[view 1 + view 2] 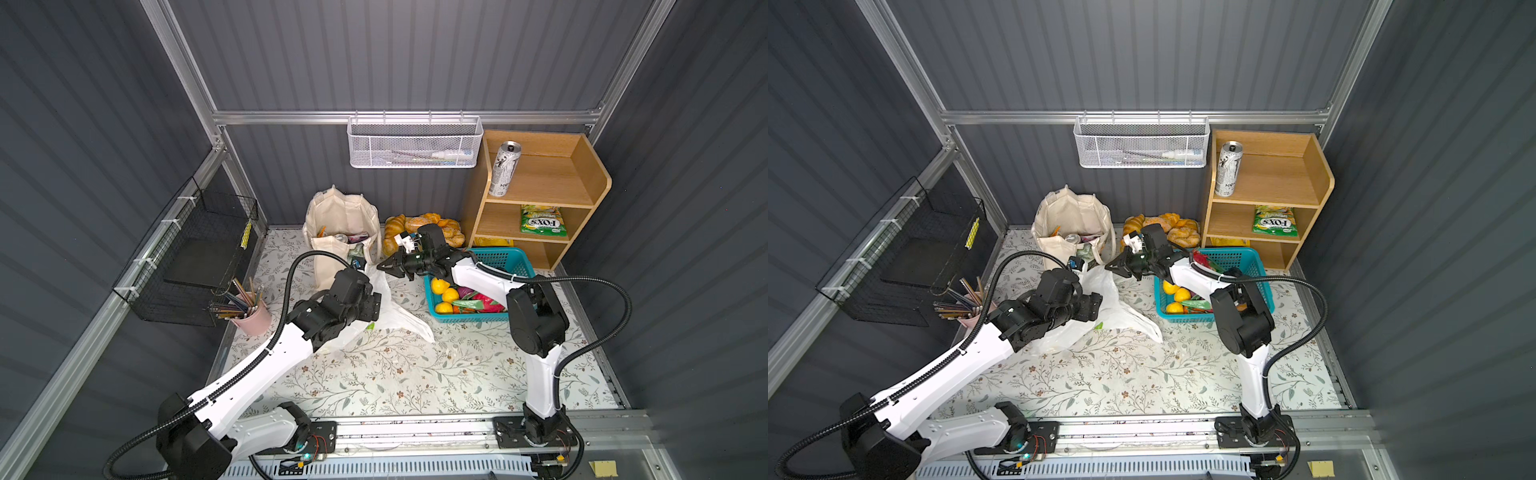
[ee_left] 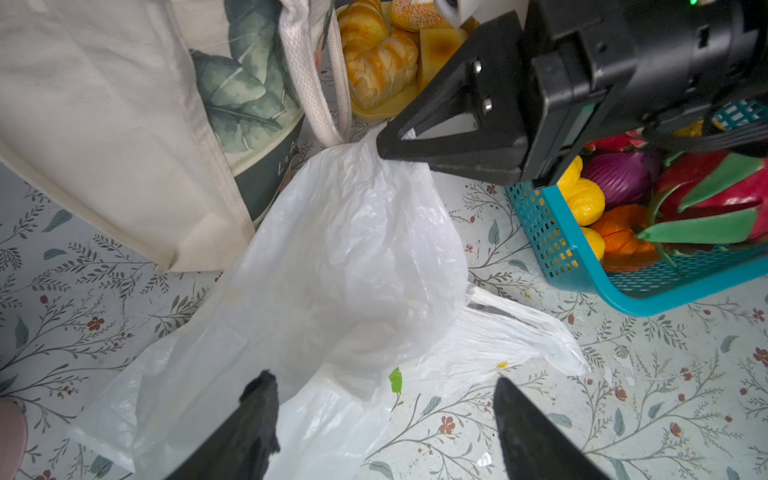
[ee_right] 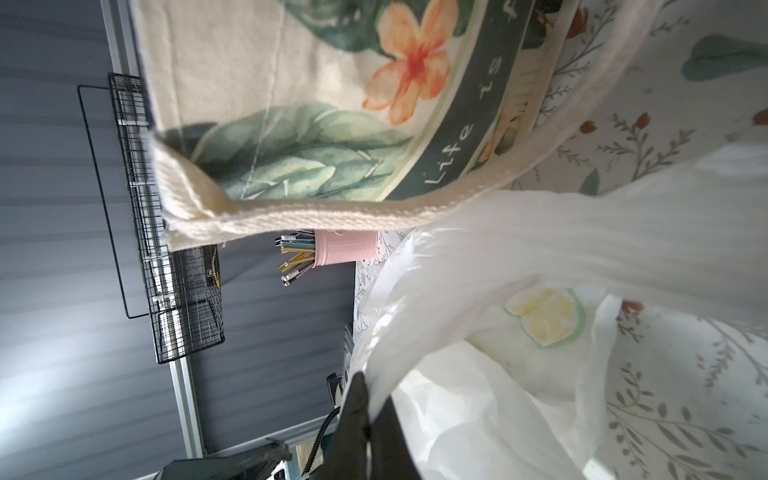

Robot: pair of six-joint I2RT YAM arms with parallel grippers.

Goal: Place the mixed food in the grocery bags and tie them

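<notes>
The white plastic bag [image 1: 399,313] [image 1: 1127,309] [image 2: 353,270] with lemon print [image 3: 544,316] lies crumpled on the floral mat in front of the cream canvas tote [image 1: 338,216] [image 1: 1069,212] [image 2: 104,124] [image 3: 270,83]. My right gripper [image 1: 380,266] [image 1: 1109,266] [image 2: 386,145] [image 3: 365,386] is shut on the plastic bag's rim, lifting it. My left gripper [image 1: 374,307] [image 1: 1093,305] [image 2: 382,380] hangs open just above the bag. On the wooden shelf stand a silver-white can [image 1: 504,168] [image 1: 1228,168], a green FOX'S pouch [image 1: 543,221] [image 1: 1274,221] and a yellow packet [image 1: 492,242].
A teal basket [image 1: 469,316] [image 1: 1183,319] [image 2: 665,291] of toy fruit sits under the right arm. Bread [image 1: 415,226] lies behind it, beside the tote. A pink cup of pencils [image 1: 253,320] and a black wire basket [image 1: 195,257] stand at the left.
</notes>
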